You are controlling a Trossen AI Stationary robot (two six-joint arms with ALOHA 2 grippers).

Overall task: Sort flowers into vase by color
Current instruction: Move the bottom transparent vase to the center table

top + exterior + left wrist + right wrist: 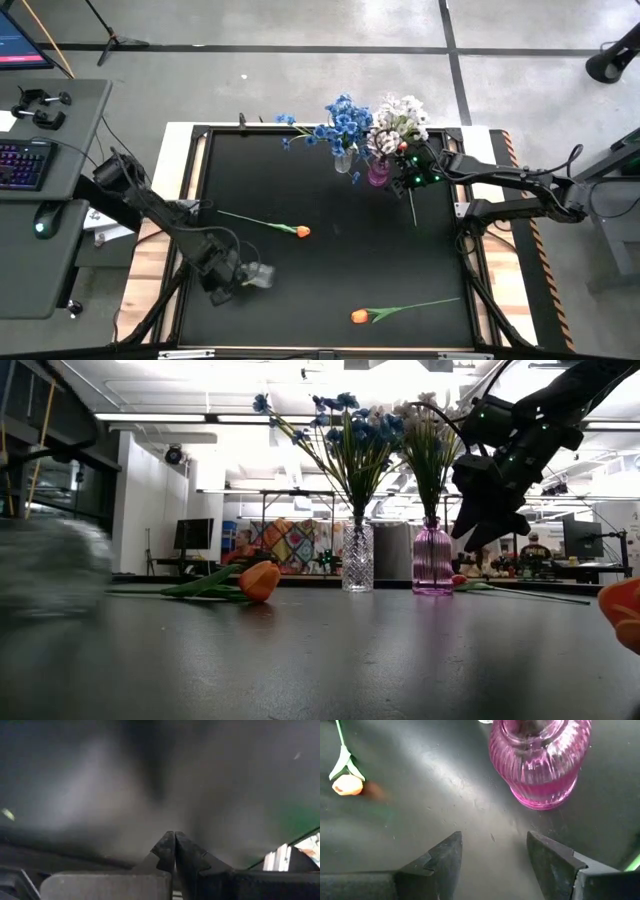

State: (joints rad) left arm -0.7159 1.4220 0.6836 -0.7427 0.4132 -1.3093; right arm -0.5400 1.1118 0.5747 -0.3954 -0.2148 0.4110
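Blue flowers (pixel 340 120) stand in a clear vase (pixel 357 558). White flowers (pixel 398 118) stand in a pink vase (pixel 540 762) beside it at the table's far side. One orange tulip (pixel 302 231) lies mid-table, and a second tulip (pixel 360 316) lies near the front edge. A third tulip (pixel 347 785) lies by the pink vase, its stem (pixel 411 205) showing. My right gripper (pixel 495 850) hovers open just short of the pink vase, nothing between its fingers. My left gripper (pixel 255 277) is shut and empty over the table's near left part.
The black table top has a raised frame (pixel 195 190) around it. A desk with a keyboard (pixel 22 165) and mouse stands beyond the table's left edge. Bare table lies between the mid-table tulip and the near one.
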